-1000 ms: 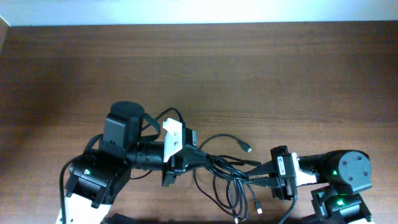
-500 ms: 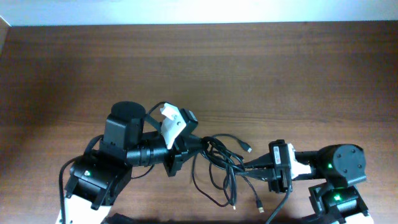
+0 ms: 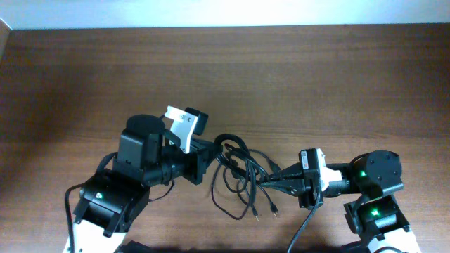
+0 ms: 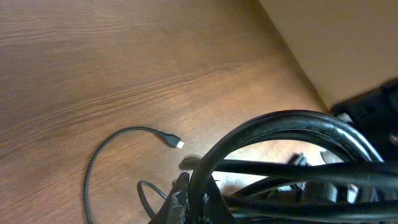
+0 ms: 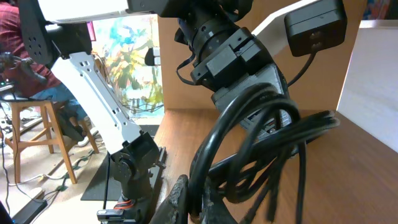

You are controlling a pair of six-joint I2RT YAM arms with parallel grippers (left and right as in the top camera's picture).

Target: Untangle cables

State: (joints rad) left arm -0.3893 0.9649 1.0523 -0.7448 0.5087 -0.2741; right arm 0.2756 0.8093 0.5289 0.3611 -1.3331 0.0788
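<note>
Overhead: your left gripper (image 3: 213,156) and right gripper (image 3: 275,180) are each clamped on the thin black looping cables (image 3: 242,176), which are strung between them over the brown wooden table (image 3: 316,84).

Left wrist: the loops cross, and one small metal-tipped plug end (image 4: 178,144) lies free on the wood.

Right wrist: the strands bunch at the closed fingers (image 5: 180,199) (untangling looks barely begun).

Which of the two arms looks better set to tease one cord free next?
Probably the right. The left claw and right claw are both shut on the cables, but the loose plug ends lie nearer the right one, so it could regrasp one.
</note>
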